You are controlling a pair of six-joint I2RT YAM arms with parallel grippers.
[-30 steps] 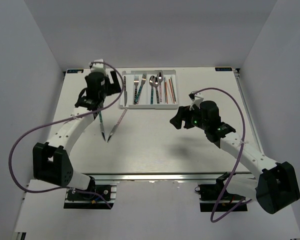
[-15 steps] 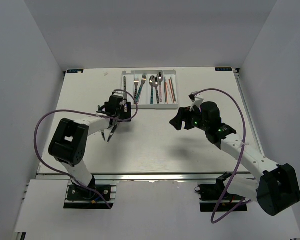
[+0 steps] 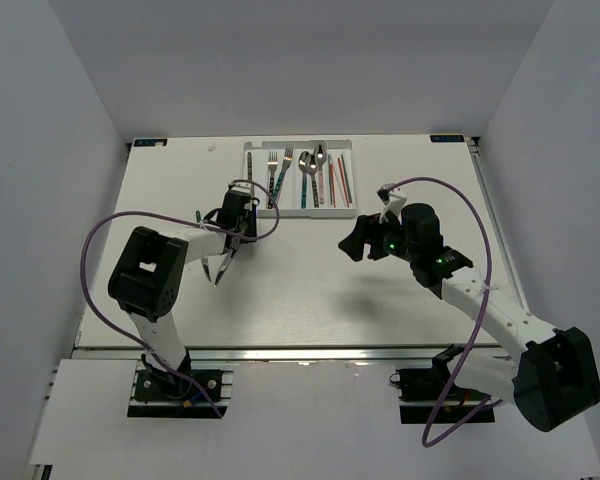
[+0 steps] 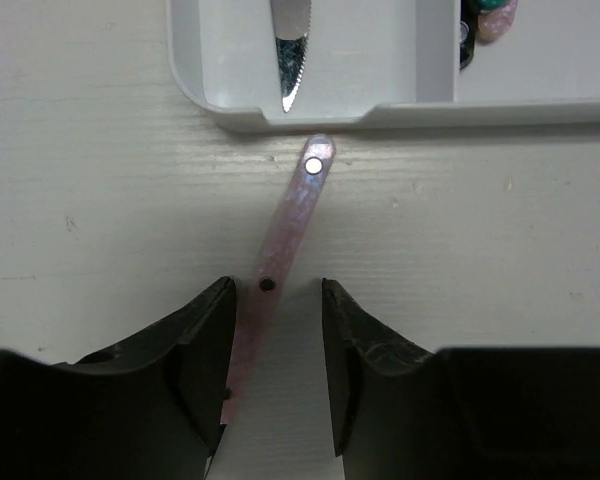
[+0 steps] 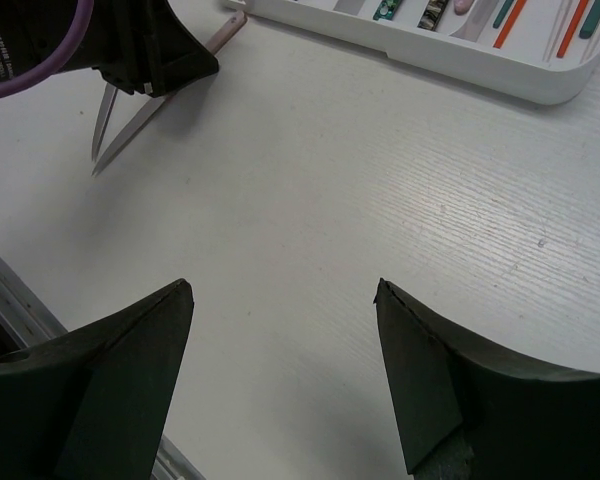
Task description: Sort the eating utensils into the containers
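Note:
A pink-handled knife (image 4: 290,230) lies on the table just short of the white tray (image 4: 310,115), its blade (image 3: 223,262) pointing toward the near edge. My left gripper (image 4: 276,290) is down over the handle. Its jaws straddle it, the left finger against it and a gap showing on the right. A second knife's blade (image 3: 207,262) lies beside the first; its handle is hidden under the left arm. The tray (image 3: 300,213) holds a knife (image 3: 250,170), forks (image 3: 273,170), spoons (image 3: 308,170) and chopsticks (image 3: 338,180). My right gripper (image 5: 282,290) hovers open and empty over bare table.
The tray (image 5: 540,85) stands at the back middle of the table. The left arm's purple cable (image 3: 100,240) loops out to the left. In the right wrist view the left gripper (image 5: 150,50) sits over the pink handle, clear of both knife blades (image 5: 130,135).
The left arm swung from beside the tray's left end down onto the pink-handled knife, and its jaws have narrowed around the handle. The right arm has not moved.

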